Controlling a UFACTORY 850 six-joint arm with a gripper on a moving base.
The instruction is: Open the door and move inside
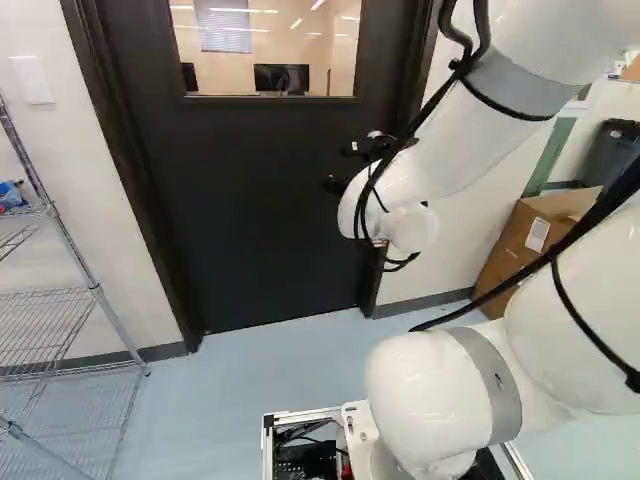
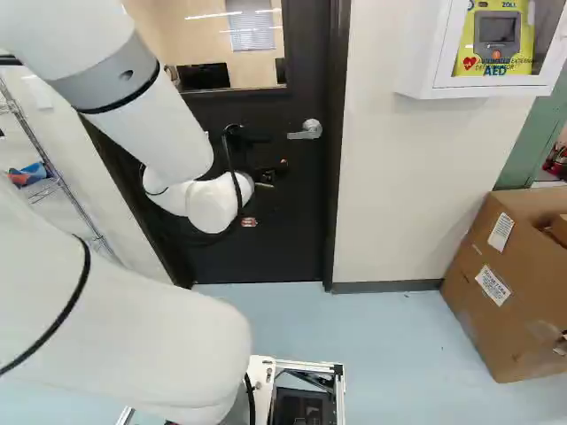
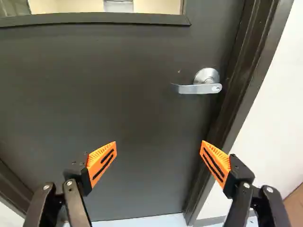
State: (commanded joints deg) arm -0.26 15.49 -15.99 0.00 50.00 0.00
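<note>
The pincer (image 3: 159, 147) stands spread and empty, presumably to admit the lever handle (image 3: 196, 89) ahead on the closed door (image 3: 118, 94).

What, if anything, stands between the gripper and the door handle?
Nothing visible: in the wrist view the handle shows whole on the door, ahead of the open gripper. The frame stands beside the handle, not in front of it.

Wire shelving (image 1: 60, 330), cardboard boxes (image 2: 505, 288).
</note>
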